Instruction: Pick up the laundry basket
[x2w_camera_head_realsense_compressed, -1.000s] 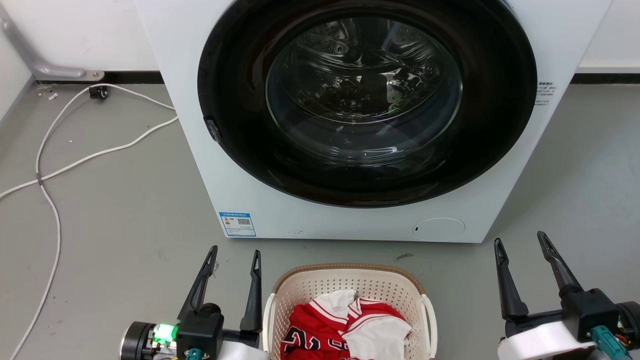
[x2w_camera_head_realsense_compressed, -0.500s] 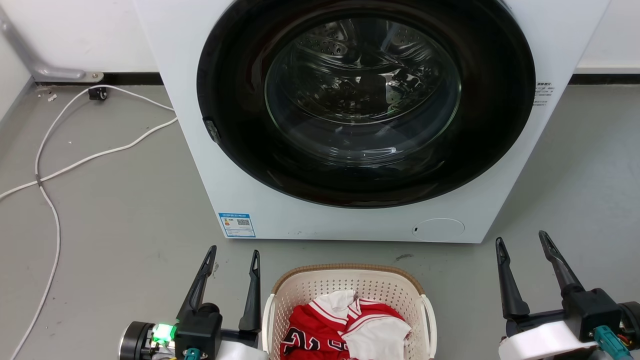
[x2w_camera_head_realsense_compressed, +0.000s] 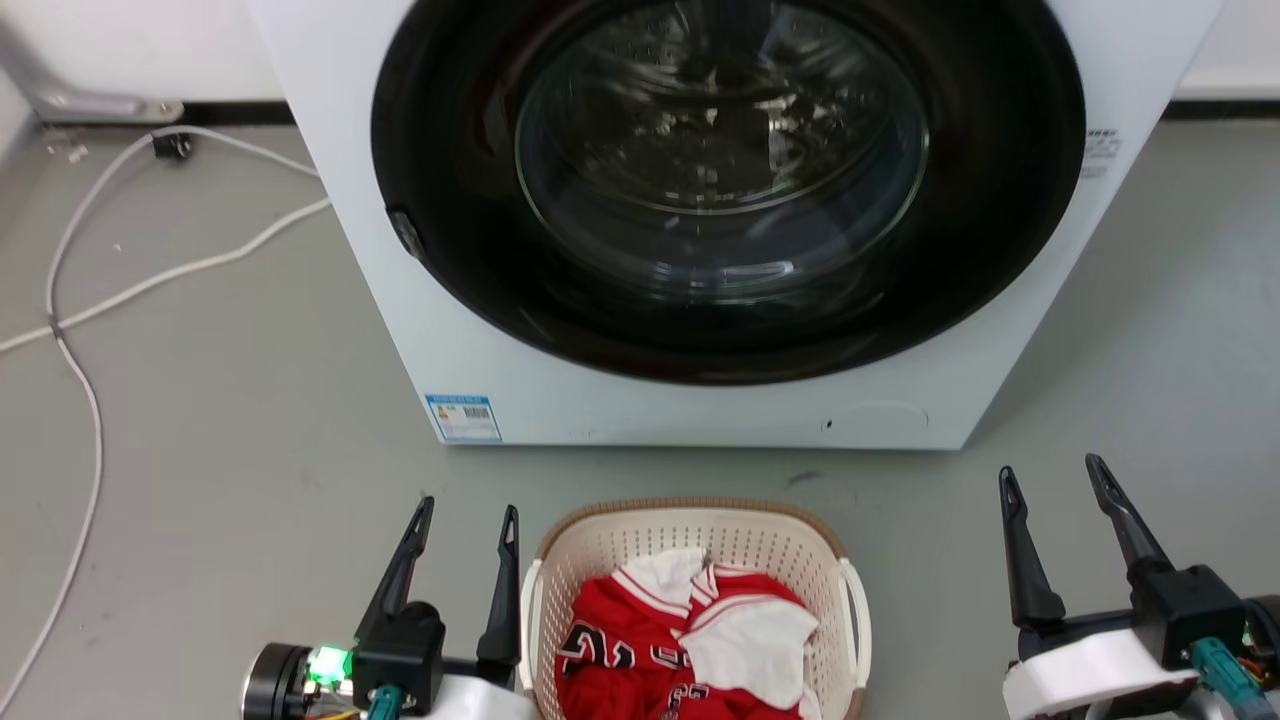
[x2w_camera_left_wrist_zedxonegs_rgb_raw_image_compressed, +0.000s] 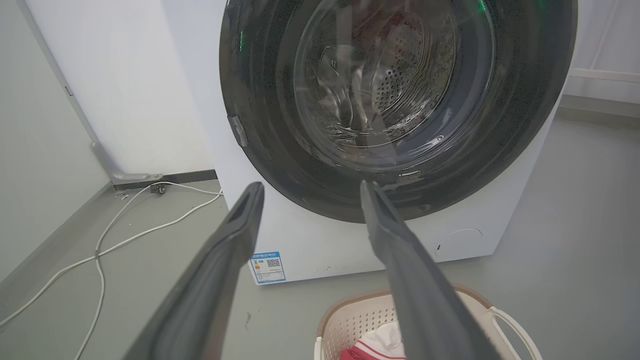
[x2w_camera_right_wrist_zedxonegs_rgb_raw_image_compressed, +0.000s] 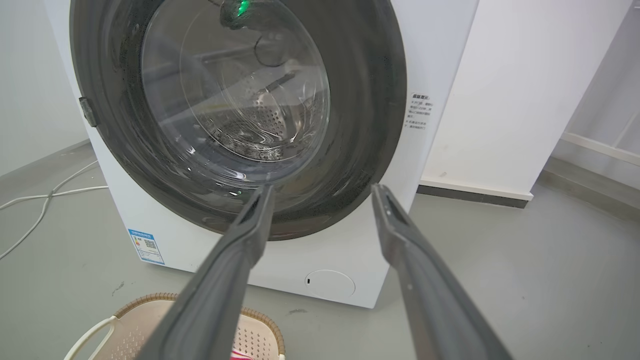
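The cream perforated laundry basket (x2w_camera_head_realsense_compressed: 690, 530) with a brown woven rim and white side handles stands on the grey floor at the bottom centre of the head view, holding red and white clothes (x2w_camera_head_realsense_compressed: 680, 640). My left gripper (x2w_camera_head_realsense_compressed: 468, 512) is open just left of the basket's left handle, not touching it. Well to the right of the basket, my right gripper (x2w_camera_head_realsense_compressed: 1050, 473) is open with nothing between its fingers. In the left wrist view the basket (x2w_camera_left_wrist_zedxonegs_rgb_raw_image_compressed: 350, 320) lies low behind the open left gripper (x2w_camera_left_wrist_zedxonegs_rgb_raw_image_compressed: 310, 186). The right wrist view has the basket (x2w_camera_right_wrist_zedxonegs_rgb_raw_image_compressed: 140, 315) at lower left of the open right gripper (x2w_camera_right_wrist_zedxonegs_rgb_raw_image_compressed: 322, 188).
A white front-loading washer (x2w_camera_head_realsense_compressed: 690, 410) with its dark round door (x2w_camera_head_realsense_compressed: 720, 190) shut stands right behind the basket. White cables (x2w_camera_head_realsense_compressed: 90, 310) trail across the floor at left. Grey floor spreads on both sides.
The head camera has tilted down a little, so the washer, the cables and the basket sit higher in the picture. Both grippers stay open beside the basket.
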